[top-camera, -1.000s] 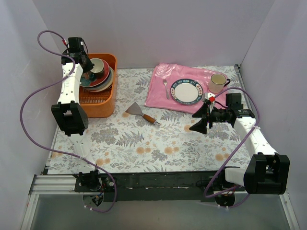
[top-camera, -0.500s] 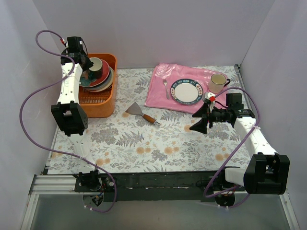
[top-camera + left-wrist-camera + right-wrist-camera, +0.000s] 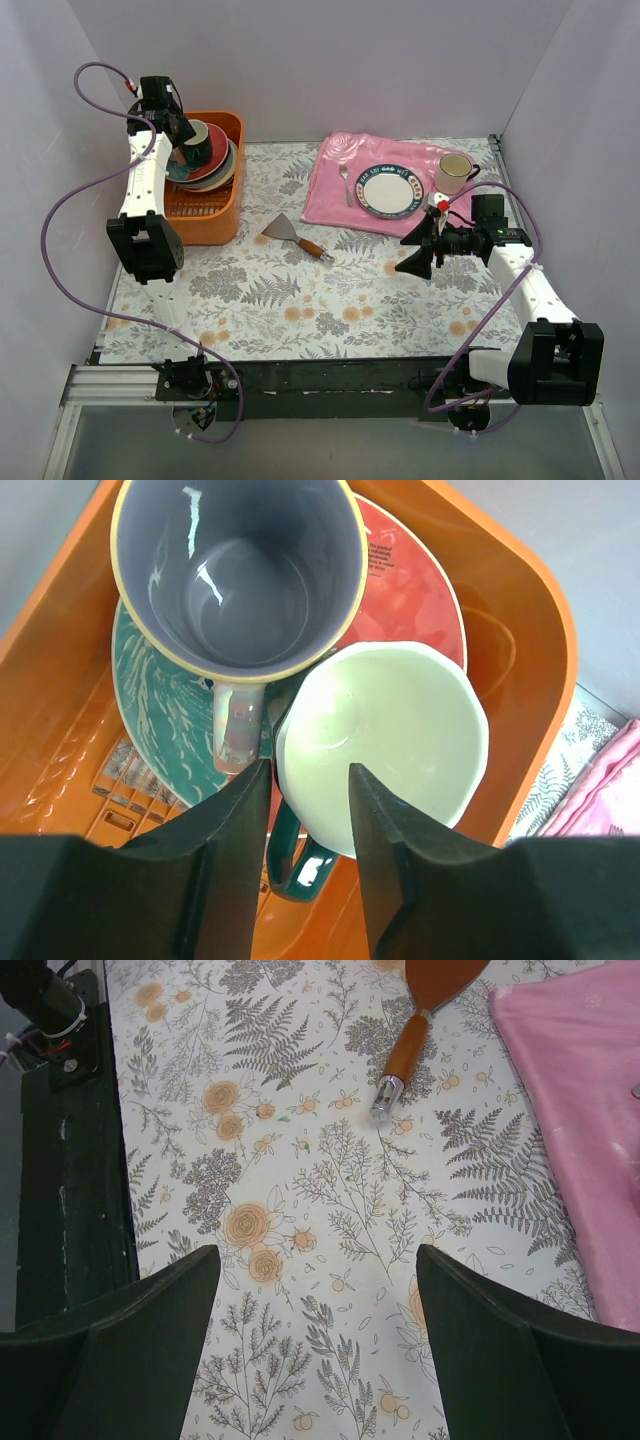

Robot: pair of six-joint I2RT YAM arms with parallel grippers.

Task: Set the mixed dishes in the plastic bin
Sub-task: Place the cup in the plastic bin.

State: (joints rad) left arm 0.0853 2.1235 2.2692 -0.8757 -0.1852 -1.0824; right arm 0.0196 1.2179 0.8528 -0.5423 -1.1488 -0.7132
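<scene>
Inside rounded orange plastic bin (image 3: 520, 630) with slotted base: glossy stacked plates (image 3: 415, 590), 2 mugs on top, lilac mug (image 3: 240, 570) beside pale mug (image 3: 390, 730). Left claw (image 3: 310, 775) narrowly parted astride pale mug's green handle, grip unclear. Right claw (image 3: 315, 1260) spread wide above flowered table (image 3: 300, 1160), near wooden-handled spatula (image 3: 408, 1045).
</scene>
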